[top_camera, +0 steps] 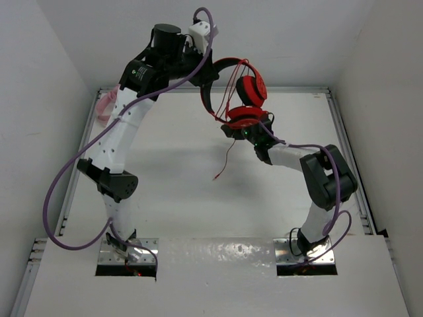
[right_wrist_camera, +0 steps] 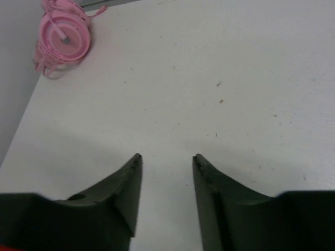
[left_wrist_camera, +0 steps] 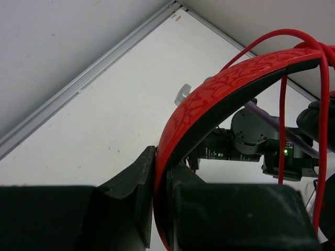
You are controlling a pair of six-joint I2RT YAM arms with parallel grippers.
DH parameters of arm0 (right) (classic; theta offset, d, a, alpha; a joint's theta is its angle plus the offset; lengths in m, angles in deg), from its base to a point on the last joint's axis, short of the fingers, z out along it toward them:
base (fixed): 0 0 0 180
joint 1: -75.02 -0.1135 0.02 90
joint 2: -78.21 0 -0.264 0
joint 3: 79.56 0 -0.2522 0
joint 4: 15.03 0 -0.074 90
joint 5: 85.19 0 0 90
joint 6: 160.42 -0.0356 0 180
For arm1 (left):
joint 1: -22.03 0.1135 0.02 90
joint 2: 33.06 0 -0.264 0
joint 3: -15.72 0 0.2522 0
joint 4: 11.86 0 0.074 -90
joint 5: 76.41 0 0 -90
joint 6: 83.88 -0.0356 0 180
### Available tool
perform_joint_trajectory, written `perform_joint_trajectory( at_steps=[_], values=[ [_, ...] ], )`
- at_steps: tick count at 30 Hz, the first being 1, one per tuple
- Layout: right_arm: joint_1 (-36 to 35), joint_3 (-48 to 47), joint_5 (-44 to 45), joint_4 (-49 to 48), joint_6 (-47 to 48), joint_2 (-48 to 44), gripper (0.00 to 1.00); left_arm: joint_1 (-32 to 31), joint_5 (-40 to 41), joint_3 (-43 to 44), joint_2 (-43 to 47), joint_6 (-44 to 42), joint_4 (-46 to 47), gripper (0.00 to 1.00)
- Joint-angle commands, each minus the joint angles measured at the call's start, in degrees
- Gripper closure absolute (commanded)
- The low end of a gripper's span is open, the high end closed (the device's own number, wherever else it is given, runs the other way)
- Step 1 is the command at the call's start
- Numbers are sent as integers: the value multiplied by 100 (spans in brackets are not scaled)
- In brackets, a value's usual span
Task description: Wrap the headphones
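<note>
While gripped only at one narrow spot, liable to swing. Pinched tight in the left claw (left_wrist_camera: 159, 175): the glossy, crackle-patterned red-and-black headband (left_wrist_camera: 220, 89) of the red over-ear headphones (top_camera: 252, 89), held high above the matt white tabletop (top_camera: 198, 205) toward its far side. Parted, with nothing between its dark tapered fingers (right_wrist_camera: 118, 193): the right claw (right_wrist_camera: 166, 159), just under the lower round earcup (top_camera: 246, 117).

Risks, as judged: smooth curved plastic band sliding or pivoting inside a two-finger pinch, tipping both cups. Long thin red cable (top_camera: 229, 155) partly looped over the band, loose end dangling toward the tabletop. Slack enough to slip off its turns with no pull from the parted right claw, or to snag on an arm. Limp and thin, hard to catch between hard fingers. Pink coiled bundle (right_wrist_camera: 62, 36) in the far left corner, well apart, no likely obstacle.
</note>
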Motion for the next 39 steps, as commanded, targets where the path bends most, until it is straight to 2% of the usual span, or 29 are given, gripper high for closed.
perform_joint_trajectory(
  at_steps=[1, 2, 3, 5, 6, 8, 11, 12, 13, 17, 22, 27, 30, 32, 37, 39],
  values=[
    [-34, 23, 192, -10, 138, -265, 61, 50, -134, 313, 295, 301, 511, 100],
    [-34, 58, 209, -19, 120, -283, 71, 76, -81, 313, 286, 336, 520, 100],
    [-34, 145, 209, -10, 33, -274, 72, 111, -81, 287, 303, 467, 581, 100],
    [-43, 208, 148, 34, -64, -283, 67, 208, -72, 243, 312, 686, 660, 100],
    [-51, 277, 35, 60, -108, -292, 60, 304, -46, 208, 321, 766, 704, 100],
    [-121, 366, 16, -1, -196, -300, 59, 375, 42, 217, 321, 934, 748, 100],
    [-148, 507, 77, -256, -354, -248, 71, 428, 7, 234, 330, 1004, 784, 100],
    [-148, 472, 130, -230, -442, -213, 84, 428, -28, 234, 330, 1022, 784, 100],
    [-148, 437, 139, -177, -460, -195, 89, 428, -28, 234, 339, 1031, 784, 100],
    [-183, 164, 121, 384, -390, -151, 100, 664, 95, 121, 365, 1390, 871, 100],
    [-490, 76, 366, 973, 5, -335, 100, 1314, 384, -449, 356, 2216, 1003, 100],
    [-1456, -380, 254, 1930, 838, -432, 100, 2238, -19, -1285, 339, 3095, 1468, 100],
    [-2159, -741, 26, 2352, 1461, -336, 100, 2405, 419, -1602, 330, 3044, 1653, 100],
    [-2563, -1021, -72, 2608, 1727, -301, 100, 2493, 989, -1743, 295, 2895, 1785, 100],
    [-2846, -1076, -318, 2864, 1772, -529, 100, 2546, 2639, -2138, 198, 1885, 2514, 100],
    [-2899, -1093, -283, 2934, 1781, -634, 100, 2546, 2924, -2183, 119, 1464, 2768, 100]
  ],
)
